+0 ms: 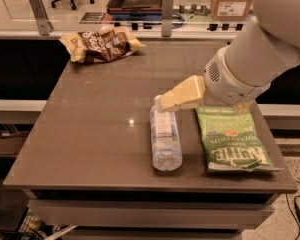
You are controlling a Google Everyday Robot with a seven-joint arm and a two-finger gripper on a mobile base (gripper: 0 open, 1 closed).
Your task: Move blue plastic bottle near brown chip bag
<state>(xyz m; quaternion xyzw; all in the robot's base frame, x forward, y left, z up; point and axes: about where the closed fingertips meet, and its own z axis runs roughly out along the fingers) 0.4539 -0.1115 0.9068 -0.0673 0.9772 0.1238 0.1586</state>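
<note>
Clear bluish blue plastic bottle (166,139) is lying flat on its side, cap end pointing away. Crinkly brown chip bag (102,44) sits well apart, at the table's (90,134) far-left corner. Gripper (165,103) hangs right over the cap end.

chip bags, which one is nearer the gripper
The green chip bag, at the front right, beside the gripper, which hovers over the cap end of the blue plastic bottle. The brown chip bag lies at the far left corner.
</note>
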